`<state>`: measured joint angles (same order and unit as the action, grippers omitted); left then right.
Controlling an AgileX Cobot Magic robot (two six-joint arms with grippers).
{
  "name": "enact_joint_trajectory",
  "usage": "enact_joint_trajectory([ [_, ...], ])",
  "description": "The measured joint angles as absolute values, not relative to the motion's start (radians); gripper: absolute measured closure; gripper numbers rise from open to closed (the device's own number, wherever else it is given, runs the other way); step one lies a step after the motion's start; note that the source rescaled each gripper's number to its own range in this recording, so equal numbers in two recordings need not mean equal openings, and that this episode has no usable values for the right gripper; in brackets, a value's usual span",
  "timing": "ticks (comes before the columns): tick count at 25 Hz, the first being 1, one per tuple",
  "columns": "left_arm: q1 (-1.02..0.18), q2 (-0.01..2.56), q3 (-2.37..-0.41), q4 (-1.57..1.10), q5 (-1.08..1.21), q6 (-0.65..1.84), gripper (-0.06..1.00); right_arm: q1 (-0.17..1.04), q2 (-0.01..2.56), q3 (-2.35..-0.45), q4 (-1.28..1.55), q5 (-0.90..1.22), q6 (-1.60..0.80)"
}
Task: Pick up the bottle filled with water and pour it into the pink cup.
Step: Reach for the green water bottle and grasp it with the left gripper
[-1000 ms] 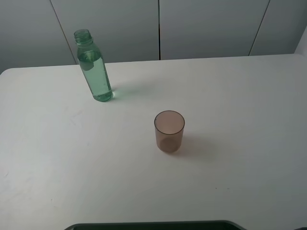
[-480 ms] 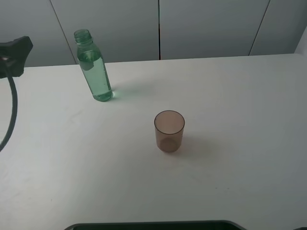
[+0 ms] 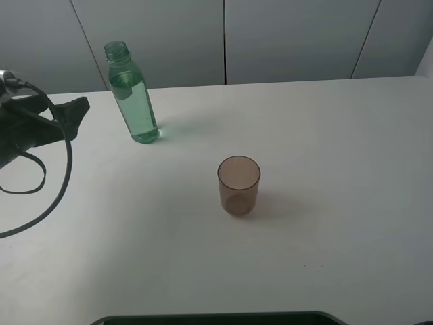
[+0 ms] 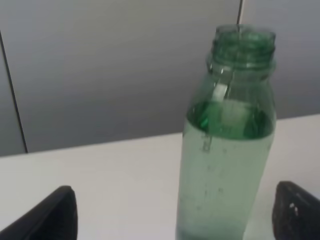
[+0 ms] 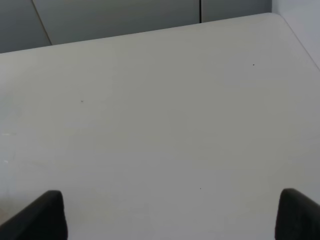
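**Lining up on the upright bottle, left hand released**

The bottle stands upright and uncapped, long axis vertical, straight ahead of the left hand and just past its spread, empty fingers. A level push forward should bracket it. The right hand, also spread and empty, faces bare worktop and looks the farther one. The pink cup sits nearer the front than the bottle, off to one side, with open room between. The worktop's back edge runs near the bottle.
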<state>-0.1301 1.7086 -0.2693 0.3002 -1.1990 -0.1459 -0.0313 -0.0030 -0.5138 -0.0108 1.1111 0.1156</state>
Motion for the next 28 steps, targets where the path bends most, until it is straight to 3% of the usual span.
enact_joint_trajectory([
  [28, -0.138, 1.973, -0.586, 0.548, -1.117, -0.148, -0.06, -0.031, -0.003, -0.514, -0.011, 1.111, 0.116],
])
